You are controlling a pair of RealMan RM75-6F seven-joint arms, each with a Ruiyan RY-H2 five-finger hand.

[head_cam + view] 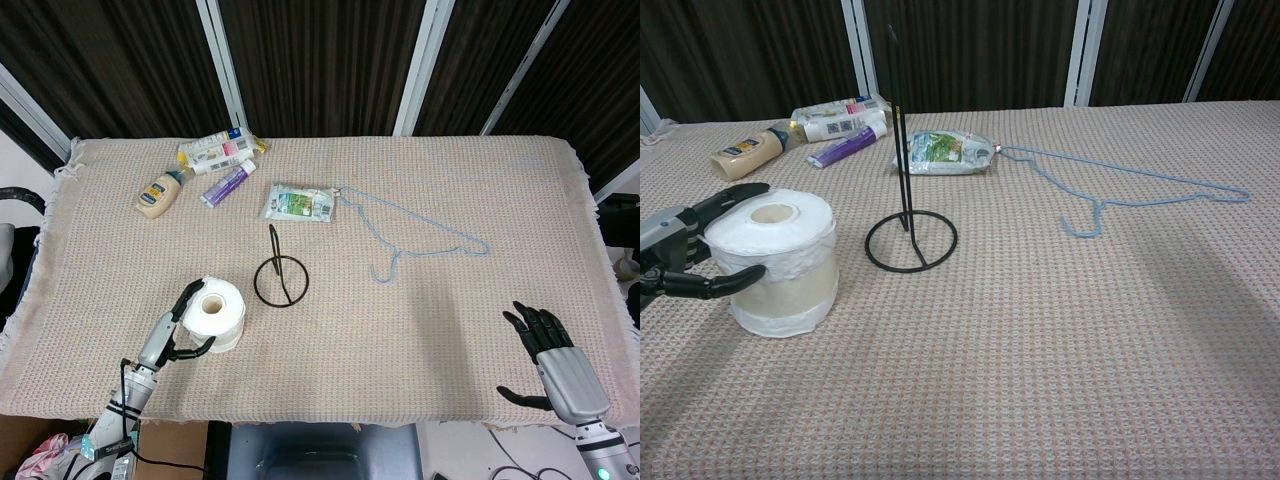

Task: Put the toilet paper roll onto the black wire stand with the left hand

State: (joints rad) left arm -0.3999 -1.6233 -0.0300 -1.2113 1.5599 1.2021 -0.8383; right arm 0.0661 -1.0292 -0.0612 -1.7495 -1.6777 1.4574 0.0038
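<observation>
Overhead, my left hand (172, 332) has its fingers (188, 296) wrapped around the toilet paper roll (218, 311), which stands on the worktop (420, 320) just left of the black wire stand (279, 272) — my right hand (553, 357) lies well apart at the near right edge, fingers spread and holding nothing. From the chest, my left hand (678, 262) holds the toilet paper roll (782, 260) from its left side, one finger along the top rim and another across the front, the black wire stand (908, 224) upright just beside it — roll and stand are apart.
</observation>
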